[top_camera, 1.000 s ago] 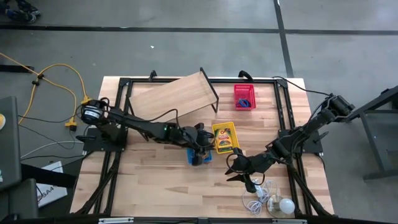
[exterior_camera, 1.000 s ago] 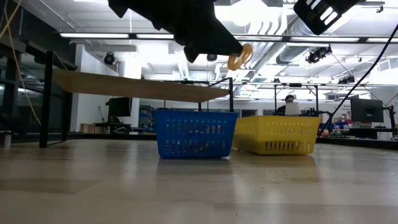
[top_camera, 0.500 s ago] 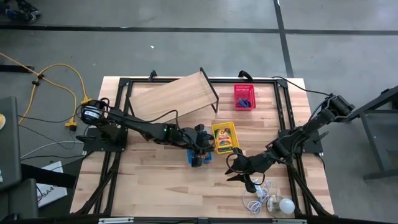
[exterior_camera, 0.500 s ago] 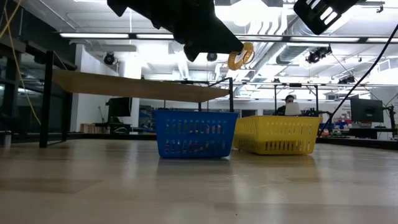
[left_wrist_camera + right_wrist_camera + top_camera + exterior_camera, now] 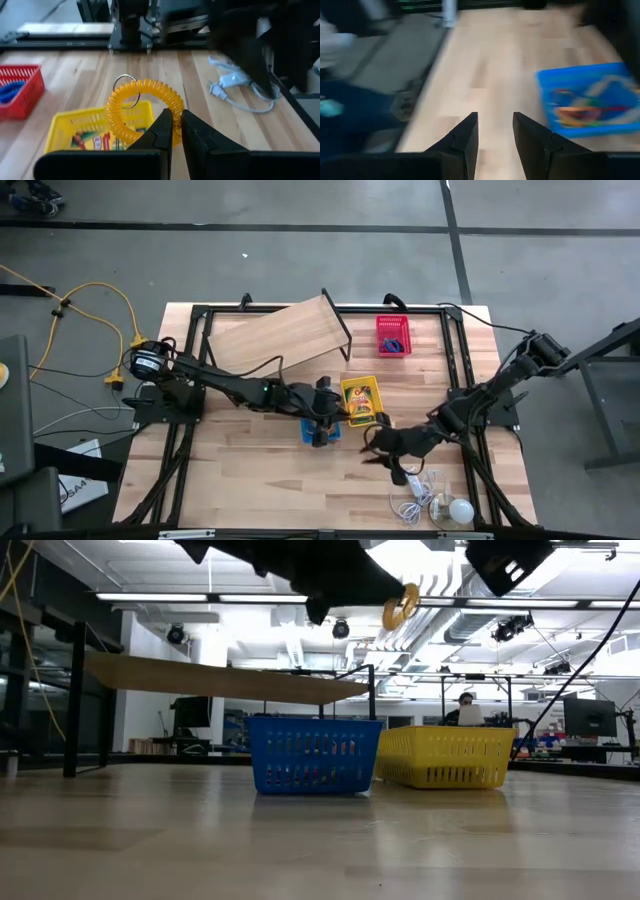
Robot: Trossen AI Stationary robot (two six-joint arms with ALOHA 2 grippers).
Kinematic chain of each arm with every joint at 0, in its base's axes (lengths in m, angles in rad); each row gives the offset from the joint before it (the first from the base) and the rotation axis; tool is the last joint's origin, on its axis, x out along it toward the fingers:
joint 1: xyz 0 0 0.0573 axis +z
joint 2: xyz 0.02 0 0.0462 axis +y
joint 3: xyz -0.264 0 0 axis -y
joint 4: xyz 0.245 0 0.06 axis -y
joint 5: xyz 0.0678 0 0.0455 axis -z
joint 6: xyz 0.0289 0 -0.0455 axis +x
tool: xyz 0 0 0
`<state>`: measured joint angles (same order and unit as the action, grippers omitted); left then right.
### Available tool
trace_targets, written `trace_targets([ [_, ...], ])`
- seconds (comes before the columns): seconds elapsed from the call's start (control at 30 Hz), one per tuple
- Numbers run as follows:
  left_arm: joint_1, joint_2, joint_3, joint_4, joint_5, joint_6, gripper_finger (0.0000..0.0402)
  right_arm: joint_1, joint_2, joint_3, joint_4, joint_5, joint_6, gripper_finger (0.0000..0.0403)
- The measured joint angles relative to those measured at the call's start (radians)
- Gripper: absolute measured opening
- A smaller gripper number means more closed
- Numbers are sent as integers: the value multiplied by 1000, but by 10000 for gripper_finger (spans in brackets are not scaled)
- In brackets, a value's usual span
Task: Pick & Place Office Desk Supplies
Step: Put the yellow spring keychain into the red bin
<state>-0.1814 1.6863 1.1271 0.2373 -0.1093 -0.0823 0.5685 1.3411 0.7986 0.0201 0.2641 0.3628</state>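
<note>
Your left gripper point(image 5: 176, 131) was pinching a yellow coil loop point(image 5: 142, 111), lifted above the yellow basket point(image 5: 95, 131) beside the blue basket point(image 5: 314, 754). Your right gripper point(image 5: 495, 131) hung nearby, fingers spread, holding nothing.

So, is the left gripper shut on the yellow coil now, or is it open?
Shut on it. In the left wrist view the left gripper pinches the yellow coil, held in the air over the yellow basket.

A large light wooden board on black legs point(image 5: 280, 335) stands tilted at the table's far side. A white round bulb point(image 5: 460, 509) with its thin white cord point(image 5: 415, 498) lies near the front edge.
</note>
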Motion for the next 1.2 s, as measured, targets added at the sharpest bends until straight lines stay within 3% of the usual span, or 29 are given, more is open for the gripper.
trace_targets([
  [0.3,0,0,0,65,0,8,20,1,0,1,-199,336,-99,110],
  [0.7,0,0,0,134,0,6,20,1,0,1,-204,732,-289,110],
  [0.93,3,0,0,156,0,5,20,1,0,1,-197,814,-296,110],
  [1.2,3,0,-1,162,-40,18,20,20,0,1,-83,875,-456,110],
])
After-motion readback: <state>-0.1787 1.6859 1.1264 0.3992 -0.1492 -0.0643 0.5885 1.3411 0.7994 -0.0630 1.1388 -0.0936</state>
